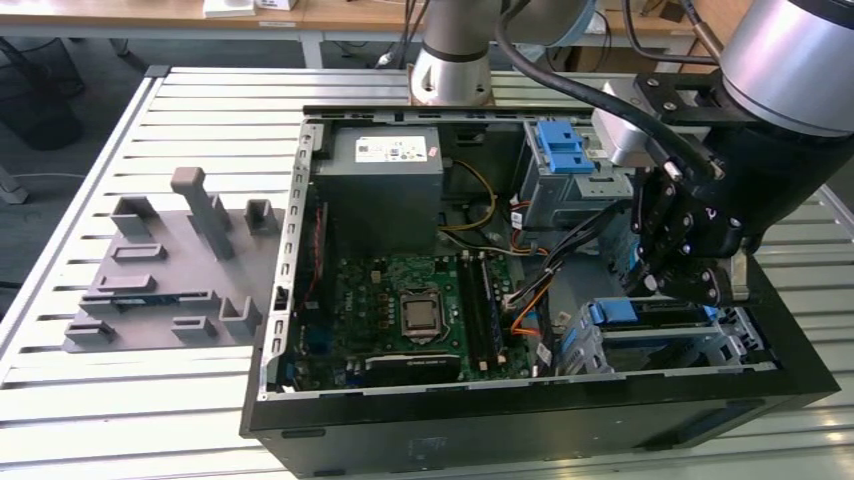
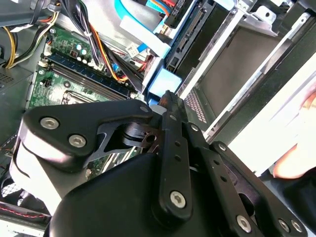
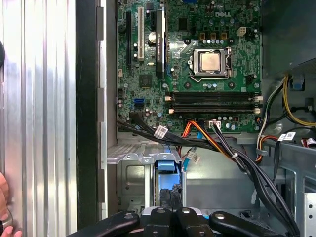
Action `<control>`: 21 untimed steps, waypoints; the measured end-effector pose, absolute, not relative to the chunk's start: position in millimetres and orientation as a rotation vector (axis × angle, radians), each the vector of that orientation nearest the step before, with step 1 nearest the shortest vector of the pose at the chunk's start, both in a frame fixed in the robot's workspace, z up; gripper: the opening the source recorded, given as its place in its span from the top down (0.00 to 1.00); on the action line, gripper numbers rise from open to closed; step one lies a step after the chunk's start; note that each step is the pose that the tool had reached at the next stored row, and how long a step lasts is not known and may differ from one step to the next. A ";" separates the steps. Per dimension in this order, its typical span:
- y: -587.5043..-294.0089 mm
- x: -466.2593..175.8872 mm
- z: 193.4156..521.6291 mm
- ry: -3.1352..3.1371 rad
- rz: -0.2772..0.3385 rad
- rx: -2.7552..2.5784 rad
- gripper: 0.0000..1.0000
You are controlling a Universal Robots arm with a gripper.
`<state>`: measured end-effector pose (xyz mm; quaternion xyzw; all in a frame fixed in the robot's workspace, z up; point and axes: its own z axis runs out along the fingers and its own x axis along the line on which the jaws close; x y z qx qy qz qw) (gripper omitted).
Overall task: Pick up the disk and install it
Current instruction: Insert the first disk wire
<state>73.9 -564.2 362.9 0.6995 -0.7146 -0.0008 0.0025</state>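
Note:
The disk (image 1: 650,312) sits in the metal drive cage (image 1: 747,345) at the corner of the open computer case on the exterior view's right. Its blue carrier edge faces up. My gripper (image 1: 697,285) hangs right over it, fingers pressed together with nothing between them. In the second wrist view the shut fingertips (image 2: 168,98) end just at the blue carrier (image 2: 162,83). In the first wrist view the same blue edge (image 3: 167,166) lies just beyond the fingers (image 3: 169,196), inside the cage. I cannot tell whether the tips touch it.
The case holds a green motherboard (image 1: 400,300), a grey power-supply box (image 1: 387,180), a blue latch on the upper bay (image 1: 561,150) and loose cables (image 1: 534,290) beside the cage. A grey fixture (image 1: 174,270) lies on the slatted table. A hand (image 3: 4,207) shows outside the case.

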 end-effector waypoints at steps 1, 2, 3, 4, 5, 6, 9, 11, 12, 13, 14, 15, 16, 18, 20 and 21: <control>-564.2 74.6 363.0 -2.241 -0.003 2.194 0.89; -564.2 75.7 363.0 -2.241 -0.002 2.194 0.89; -564.2 76.8 363.1 -2.241 -0.002 2.194 0.89; -564.2 78.0 363.0 -2.242 -0.002 2.194 0.89; -564.2 79.6 363.0 -2.241 -0.002 2.194 0.89; -564.2 81.6 363.0 -2.241 -0.002 2.194 0.89; -564.2 87.5 362.9 -2.241 -0.003 2.194 0.89; -564.2 92.3 362.8 -2.241 -0.002 2.194 0.89; -564.2 95.4 362.7 -2.242 -0.002 2.194 0.89; -564.2 98.9 362.7 -2.241 -0.002 2.194 0.89; -564.2 102.2 362.7 -2.241 -0.002 2.194 0.89; -564.1 105.8 362.6 -2.241 -0.002 2.194 0.89; -564.1 109.4 362.6 -2.241 -0.002 2.194 0.89; -564.1 117.3 362.6 -2.241 -0.002 2.194 0.89; -564.0 125.0 362.6 -2.241 -0.002 2.194 0.89; -563.9 127.2 362.6 -2.241 -0.002 2.194 0.89</control>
